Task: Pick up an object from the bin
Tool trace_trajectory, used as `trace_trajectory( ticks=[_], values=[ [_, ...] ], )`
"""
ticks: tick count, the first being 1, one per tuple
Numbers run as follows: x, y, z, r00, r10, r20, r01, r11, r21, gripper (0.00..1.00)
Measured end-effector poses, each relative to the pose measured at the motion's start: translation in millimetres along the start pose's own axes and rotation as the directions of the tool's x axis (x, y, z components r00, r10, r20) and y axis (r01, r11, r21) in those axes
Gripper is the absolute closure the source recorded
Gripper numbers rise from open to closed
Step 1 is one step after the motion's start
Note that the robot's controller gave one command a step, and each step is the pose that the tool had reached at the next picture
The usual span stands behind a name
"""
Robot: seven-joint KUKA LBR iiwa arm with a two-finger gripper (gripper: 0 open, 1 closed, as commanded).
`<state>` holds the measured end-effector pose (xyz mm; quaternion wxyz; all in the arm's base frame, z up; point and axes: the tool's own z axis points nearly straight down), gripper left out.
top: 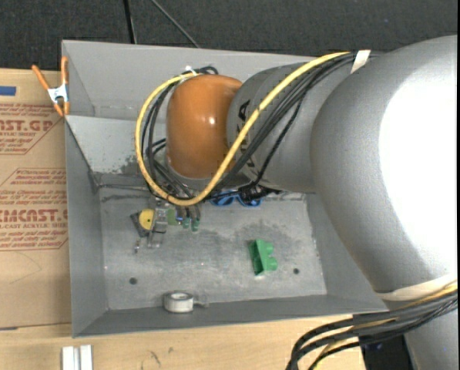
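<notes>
Gripper point(157, 230) low over the left-middle of the grey metal bin point(86, 230), with a small yellow rounded piece point(146, 220) just beside it.

The yellow piece lies on the bin floor on the gripper's left side in the camera view, touching it or nearly so. It cannot be told whether it sits between the jaws, or whether they are wide or narrow, as wrist hardware masks the tip. The piece is too small to read a long axis or heading. The glossy orange wrist cover point(199, 126) and the looped yellow and black cables point(149, 133) sit above the gripper. A blue item point(228, 200) is part-hidden under the arm at the back of the floor. A green plastic block point(263, 257) lies well apart to the right, its long axis running roughly back to front with a slight tilt. A grey-white ring point(179, 302) rests against the front wall.
</notes>
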<state>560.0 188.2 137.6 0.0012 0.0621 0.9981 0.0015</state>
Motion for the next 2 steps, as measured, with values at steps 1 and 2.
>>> trace_trajectory(
  ticks=[1,2],
  values=[
    [-0.6,1.1,-30.6,1.000,-0.001,0.001,0.001,1.000,-0.001,1.00],
    [-0.7,2.1,-40.6,1.000,-0.002,-0.001,0.002,1.000,0.000,1.00]
  ],
)
